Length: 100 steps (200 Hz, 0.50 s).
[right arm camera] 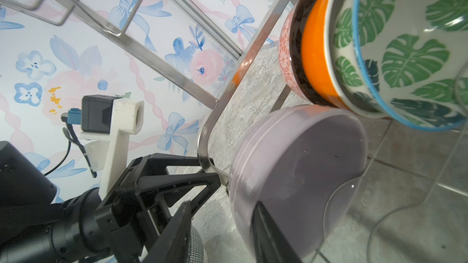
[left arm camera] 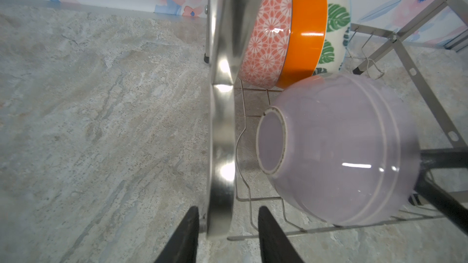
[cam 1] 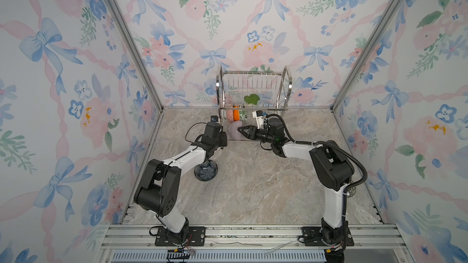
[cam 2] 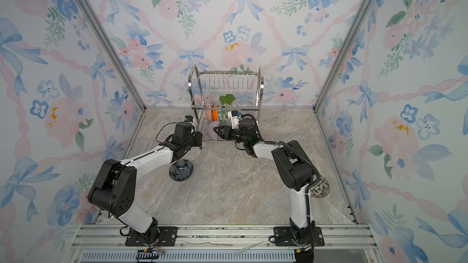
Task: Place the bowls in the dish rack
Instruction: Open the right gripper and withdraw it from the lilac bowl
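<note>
The dish rack (cam 1: 253, 77) (cam 2: 225, 77) stands at the back. On its lower tier a pink-patterned bowl (left arm camera: 268, 41), an orange bowl (left arm camera: 306, 34) and a green leaf-print bowl (right arm camera: 405, 46) stand on edge. In front of them the lilac bowl (left arm camera: 342, 148) (right arm camera: 304, 173) lies on its side. My right gripper (right arm camera: 222, 203) (cam 1: 240, 130) is open astride its rim, one finger inside, the other well clear outside. My left gripper (left arm camera: 228, 208) (cam 1: 224, 139) is open astride the rack's side frame (left arm camera: 222, 97). A dark blue bowl (cam 1: 205, 171) sits on the table under my left arm.
A black-and-white floral bowl (cam 2: 320, 188) sits on the marble table (cam 1: 253, 193) at the right, half hidden behind my right arm. Flowered walls close in the back and both sides. A metal rail (cam 1: 253, 234) runs along the front edge.
</note>
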### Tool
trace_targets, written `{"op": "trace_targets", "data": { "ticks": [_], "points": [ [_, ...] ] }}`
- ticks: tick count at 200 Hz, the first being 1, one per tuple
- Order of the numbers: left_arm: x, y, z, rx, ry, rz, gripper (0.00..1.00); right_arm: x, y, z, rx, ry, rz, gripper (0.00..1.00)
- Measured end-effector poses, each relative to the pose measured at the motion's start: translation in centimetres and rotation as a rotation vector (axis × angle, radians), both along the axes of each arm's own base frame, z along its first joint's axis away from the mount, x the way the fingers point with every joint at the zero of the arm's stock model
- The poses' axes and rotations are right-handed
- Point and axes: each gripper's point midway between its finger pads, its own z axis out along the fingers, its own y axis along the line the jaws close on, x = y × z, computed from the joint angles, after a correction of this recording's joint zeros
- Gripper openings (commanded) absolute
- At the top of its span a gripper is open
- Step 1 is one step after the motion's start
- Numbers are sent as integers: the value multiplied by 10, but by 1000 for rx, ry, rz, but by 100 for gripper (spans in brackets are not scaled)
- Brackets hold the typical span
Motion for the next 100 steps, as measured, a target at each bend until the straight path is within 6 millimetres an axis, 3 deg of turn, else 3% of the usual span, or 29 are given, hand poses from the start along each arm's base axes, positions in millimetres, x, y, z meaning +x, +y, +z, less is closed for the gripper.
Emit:
{"op": "trace_targets", "data": {
  "ticks": [10,15,29,33,39,100],
  "points": [
    [0,0,2,1,-3,-3,60,-2,-2,2,-5,-5,-5,47],
    [-1,-1,3,-3,-4,0,67,-3,-2,2,-9,-8,-6,48],
    [-1,-1,5,-4,-10,1,70,-6,-5,5,-17,-16,-12,52],
    [-1,-1,6,-5,-11,1,81,-6,-6,6,-22,-18,-15,53],
    [-1,-2,7,-7,-14,0,87,-8,-8,7,-28,-22,-20,54],
    [-6,-3,18,-4,-31,3,96,-14,-18,3,-119,-47,-55,66]
  ]
}}
